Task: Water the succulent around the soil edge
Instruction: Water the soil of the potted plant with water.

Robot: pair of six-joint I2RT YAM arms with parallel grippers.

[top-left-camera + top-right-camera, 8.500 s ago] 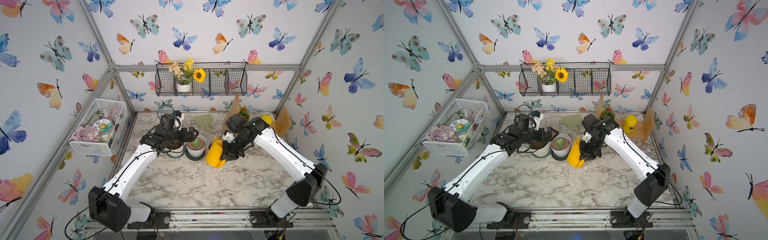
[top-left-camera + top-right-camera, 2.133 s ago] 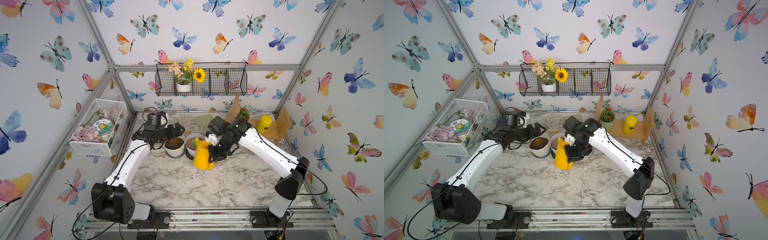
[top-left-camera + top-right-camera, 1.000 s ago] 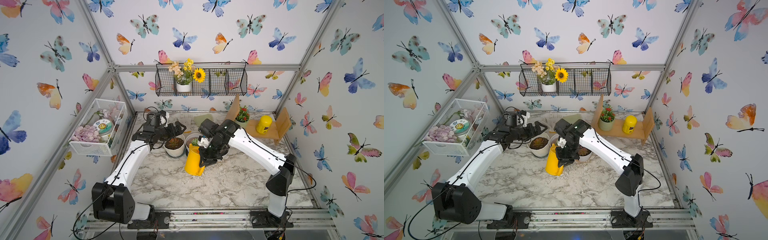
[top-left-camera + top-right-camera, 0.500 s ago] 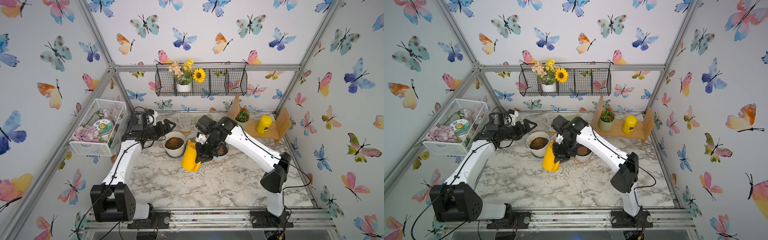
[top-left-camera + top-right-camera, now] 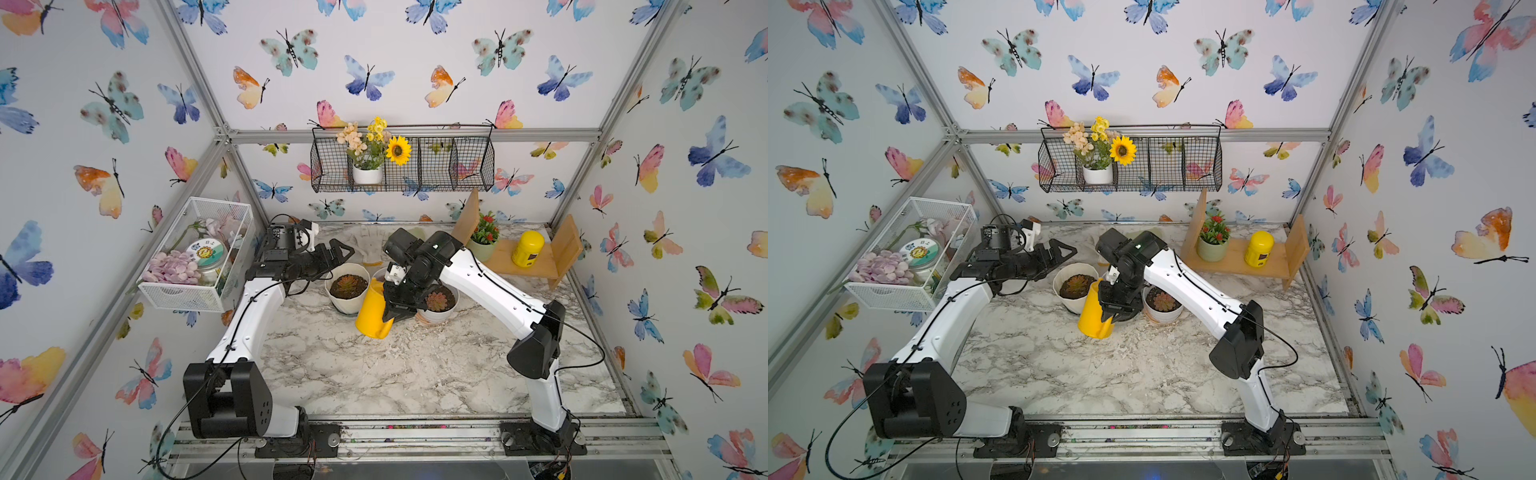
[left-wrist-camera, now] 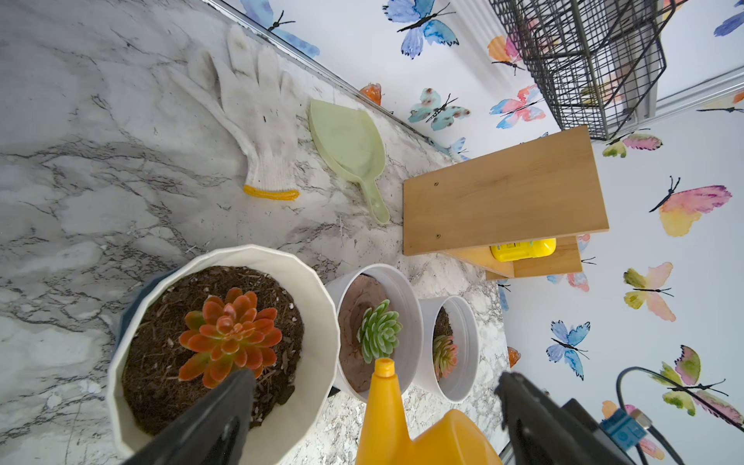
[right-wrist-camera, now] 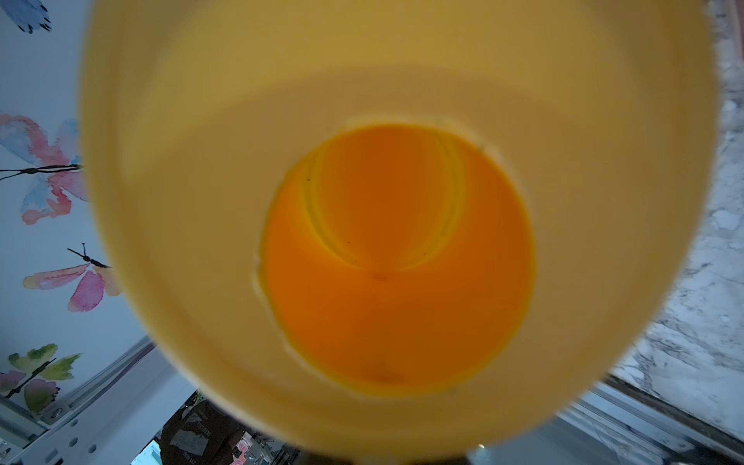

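Observation:
Three white pots stand in a row at the back. The big ribbed pot (image 5: 348,305) (image 5: 1076,305) holds an orange succulent (image 6: 229,334). The middle pot (image 6: 406,306) holds a green succulent (image 6: 378,330), and the right pot (image 5: 436,318) a pink-green one (image 6: 445,354). My right gripper (image 5: 395,309) (image 5: 1115,311) is shut on the yellow watering can (image 5: 372,311) (image 5: 1094,316) (image 7: 201,201), tilted in front of the pots. Its spout (image 6: 384,386) points between the big and middle pots. My left gripper (image 5: 332,253) (image 5: 1059,253) (image 6: 374,378) hangs open behind the big pot, holding nothing.
A white glove (image 6: 257,120) and a green scoop (image 6: 350,149) lie near the back wall. The wooden shelf (image 5: 536,270) at the back right carries a red-flowered pot (image 5: 484,241) and a yellow jar (image 5: 528,248). A white mesh basket (image 5: 183,297) hangs on the left wall.
My right arm has carried the watering can a little left, toward the big pot. My left gripper has drawn back to the left, still open.

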